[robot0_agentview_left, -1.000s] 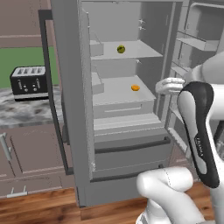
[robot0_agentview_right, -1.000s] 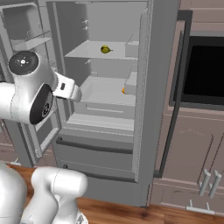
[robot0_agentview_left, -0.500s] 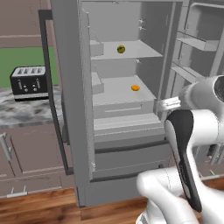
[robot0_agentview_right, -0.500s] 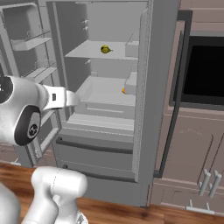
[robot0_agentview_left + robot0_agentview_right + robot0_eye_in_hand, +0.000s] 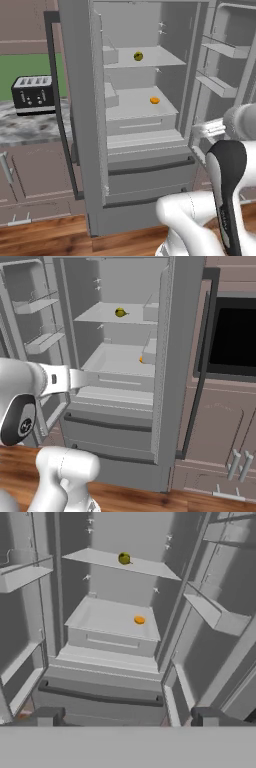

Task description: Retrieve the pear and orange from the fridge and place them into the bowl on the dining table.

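1. The fridge (image 5: 145,165) stands with both upper doors swung wide.
2. The pear (image 5: 138,56) sits on the upper shelf; the orange (image 5: 155,100) lies on the shelf below it, well apart from the pear.
3. The white arm reaches level toward the fridge, its wrist low in front of the lower shelves.
4. The claw (image 5: 127,716) points into the fridge interior, its two dark tips spread wide apart and holding nothing, well short of both fruits.
5. A black toaster (image 5: 33,93) rests on the marbled desk (image 5: 30,131) left of the fridge.
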